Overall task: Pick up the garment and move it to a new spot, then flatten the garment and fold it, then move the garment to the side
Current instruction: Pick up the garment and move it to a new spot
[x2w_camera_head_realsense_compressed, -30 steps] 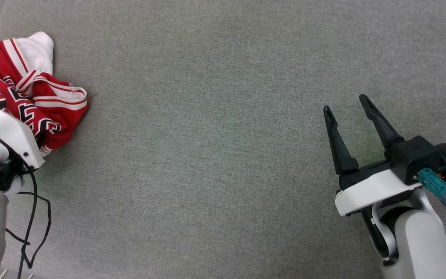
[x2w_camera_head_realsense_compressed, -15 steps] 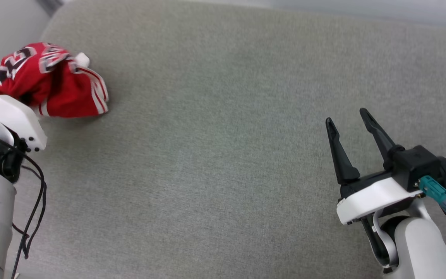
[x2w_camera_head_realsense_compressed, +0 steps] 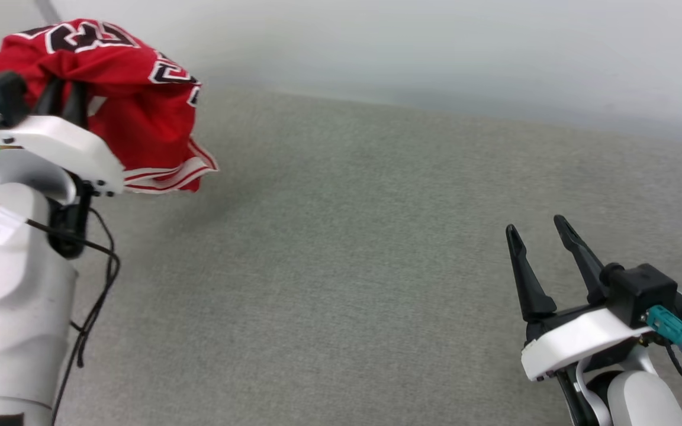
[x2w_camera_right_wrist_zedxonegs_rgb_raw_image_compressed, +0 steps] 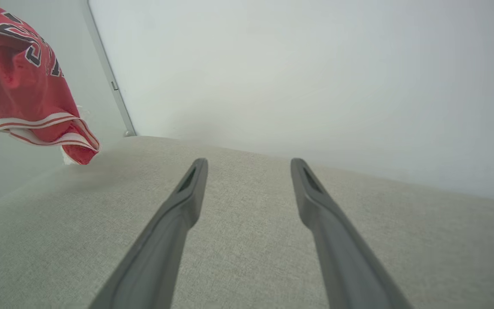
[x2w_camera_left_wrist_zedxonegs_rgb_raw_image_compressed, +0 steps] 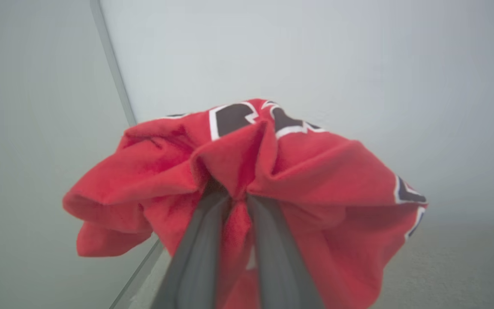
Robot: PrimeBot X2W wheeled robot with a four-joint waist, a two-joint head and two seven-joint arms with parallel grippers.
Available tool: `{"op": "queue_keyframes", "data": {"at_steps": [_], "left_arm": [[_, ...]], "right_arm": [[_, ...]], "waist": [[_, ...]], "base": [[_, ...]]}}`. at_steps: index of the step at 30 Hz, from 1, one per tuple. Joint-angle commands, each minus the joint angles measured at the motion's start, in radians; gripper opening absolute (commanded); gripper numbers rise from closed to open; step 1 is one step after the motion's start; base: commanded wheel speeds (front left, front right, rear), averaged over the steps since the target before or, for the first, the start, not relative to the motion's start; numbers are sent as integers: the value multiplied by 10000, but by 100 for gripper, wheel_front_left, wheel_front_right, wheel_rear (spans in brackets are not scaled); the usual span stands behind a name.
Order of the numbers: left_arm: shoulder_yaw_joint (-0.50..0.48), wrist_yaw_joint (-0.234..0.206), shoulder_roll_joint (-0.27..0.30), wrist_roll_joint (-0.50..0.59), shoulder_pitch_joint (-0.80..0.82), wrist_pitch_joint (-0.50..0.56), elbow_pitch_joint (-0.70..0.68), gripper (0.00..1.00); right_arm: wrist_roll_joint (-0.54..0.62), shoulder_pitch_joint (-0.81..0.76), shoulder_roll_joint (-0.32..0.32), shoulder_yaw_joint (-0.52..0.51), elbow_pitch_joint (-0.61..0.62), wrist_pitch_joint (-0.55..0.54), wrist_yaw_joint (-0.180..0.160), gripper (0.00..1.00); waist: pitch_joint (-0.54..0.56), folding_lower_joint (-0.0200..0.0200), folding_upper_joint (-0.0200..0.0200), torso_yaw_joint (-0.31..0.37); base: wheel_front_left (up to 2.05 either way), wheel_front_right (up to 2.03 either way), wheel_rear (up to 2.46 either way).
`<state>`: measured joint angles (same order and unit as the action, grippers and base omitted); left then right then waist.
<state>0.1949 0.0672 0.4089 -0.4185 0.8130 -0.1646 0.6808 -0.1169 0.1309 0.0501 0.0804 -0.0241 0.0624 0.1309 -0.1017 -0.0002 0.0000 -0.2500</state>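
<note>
The red jersey garment (x2w_camera_head_realsense_compressed: 134, 112) hangs bunched in the air at the upper left of the head view, its striped hem dangling above the grey surface. My left gripper (x2w_camera_head_realsense_compressed: 63, 94) is shut on its cloth; in the left wrist view the garment (x2w_camera_left_wrist_zedxonegs_rgb_raw_image_compressed: 315, 171) folds over the two fingers (x2w_camera_left_wrist_zedxonegs_rgb_raw_image_compressed: 204, 240), which pinch red fabric between them. In the right wrist view the garment (x2w_camera_right_wrist_zedxonegs_rgb_raw_image_compressed: 28, 94) hangs at the upper left, black letters showing. My right gripper (x2w_camera_head_realsense_compressed: 533, 228) stands open at the lower right over the surface, nothing between its fingers (x2w_camera_right_wrist_zedxonegs_rgb_raw_image_compressed: 187, 189).
A grey fabric surface (x2w_camera_head_realsense_compressed: 341, 266) spreads below both arms. A pale wall (x2w_camera_head_realsense_compressed: 436, 47) rises behind it, with a thin vertical strip (x2w_camera_right_wrist_zedxonegs_rgb_raw_image_compressed: 109, 81) at its left. Black cables (x2w_camera_head_realsense_compressed: 89, 302) hang off my left arm.
The left gripper has lifted the garment off the surface and it now hangs in the air. The head camera has tilted up, bringing the wall into view. The right gripper stays open.
</note>
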Motion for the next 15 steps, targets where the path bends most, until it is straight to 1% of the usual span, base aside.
{"op": "queue_keyframes", "data": {"at_steps": [1,5,10,13,15], "left_arm": [[72,-50,-153,-48,-164,-48,-210,0],[235,-167,-562,-167,-752,68,-1319,0],[692,-225,-1186,-322,-1627,305,-2663,0],[1133,-167,-1568,-310,-2089,508,-3250,0],[1600,-52,-1851,-235,-2338,725,-3522,0]], "right_arm": [[-30,-135,3,-41,34,11,-3,100],[10,-289,3,-92,141,-56,-3,100],[53,-389,3,-127,356,-168,-3,100],[2,-397,2,-154,440,-185,-3,100],[23,-386,2,-206,521,-201,-3,100]], "waist": [[303,2,0,358],[495,2,0,1006],[477,2,0,1972],[364,2,0,2545],[211,2,0,2860]], "base": [[0,0,0],[0,0,0],[0,0,0],[0,0,0],[0,0,0]]}}
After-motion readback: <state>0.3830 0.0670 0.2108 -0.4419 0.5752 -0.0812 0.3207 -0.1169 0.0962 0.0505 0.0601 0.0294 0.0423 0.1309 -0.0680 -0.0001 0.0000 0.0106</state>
